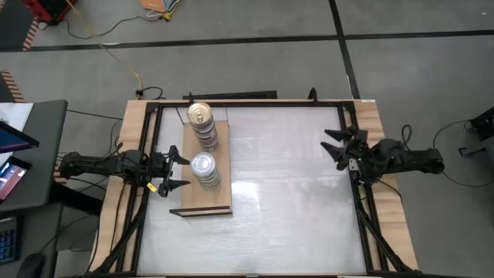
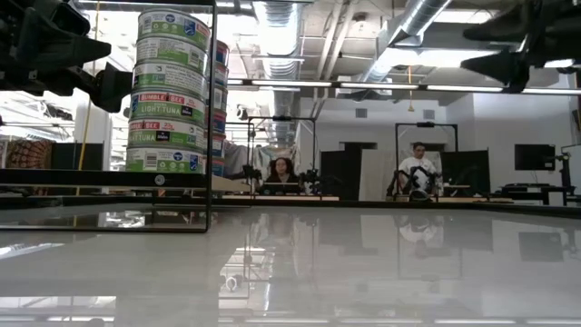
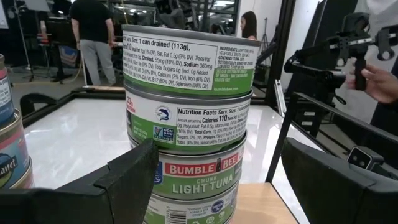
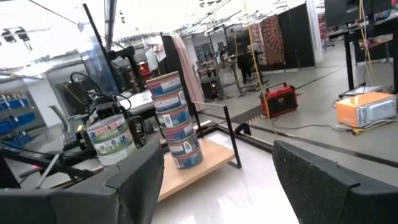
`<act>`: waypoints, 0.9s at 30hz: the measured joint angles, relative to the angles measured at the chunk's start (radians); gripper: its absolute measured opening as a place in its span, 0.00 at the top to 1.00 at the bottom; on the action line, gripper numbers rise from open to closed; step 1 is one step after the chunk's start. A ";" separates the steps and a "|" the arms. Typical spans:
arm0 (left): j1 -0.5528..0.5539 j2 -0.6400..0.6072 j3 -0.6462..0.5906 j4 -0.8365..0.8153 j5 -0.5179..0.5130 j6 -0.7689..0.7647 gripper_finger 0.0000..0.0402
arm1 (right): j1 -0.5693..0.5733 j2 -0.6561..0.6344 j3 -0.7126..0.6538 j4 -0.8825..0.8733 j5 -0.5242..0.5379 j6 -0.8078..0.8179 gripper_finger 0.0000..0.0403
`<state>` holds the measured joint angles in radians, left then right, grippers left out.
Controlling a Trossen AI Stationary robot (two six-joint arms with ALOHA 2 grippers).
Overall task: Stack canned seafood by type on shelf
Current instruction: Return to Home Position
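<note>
- Your light tan rectangular wooden shelf [image 1: 205, 202], set on a thin black frame, sits on the left part of the glossy white surface [image 1: 293, 201].
- Two stacks of canned seafood stand on the shelf, one behind the other along the board. They are close together, and you cannot tell whether they touch.
- The green-labelled stack of flat round metal tins [image 1: 204, 166] has a silver-grey lid on top and stands near the middle of the board.
- The blue-and-pink-labelled stack of flat round metal tins [image 1: 201, 117] has a gold lid on top and stands at the far end of the board.
- Your left gripper [image 1: 181, 171] hovers at the shelf's left edge, just beside the green-labelled stack. It is level with the upper tins, its fingers are spread wide, and it holds nothing and touches no tin.
- Your right gripper [image 1: 332, 149] is at the right edge of the surface, well apart from the shelf. It is also spread open and empty.
- Beyond the surface, two seated people [image 2: 418, 169] show in the room.
</note>
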<state>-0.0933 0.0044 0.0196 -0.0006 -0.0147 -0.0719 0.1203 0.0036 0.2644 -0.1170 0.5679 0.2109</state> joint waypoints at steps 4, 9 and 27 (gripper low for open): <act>0.000 0.000 0.000 0.000 0.000 0.000 0.19 | 0.001 0.000 -0.089 0.097 -0.002 0.008 0.20; 0.000 0.000 0.000 0.000 0.000 0.000 0.19 | 0.001 -0.001 -0.162 0.148 -0.003 0.051 0.20; 0.000 0.000 0.000 0.000 0.000 0.000 0.19 | 0.002 0.002 -0.181 -0.070 -0.003 0.156 0.20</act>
<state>-0.0933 0.0044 0.0193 -0.0006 -0.0147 -0.0719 0.1219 0.0055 0.0830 -0.1866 0.5648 0.3668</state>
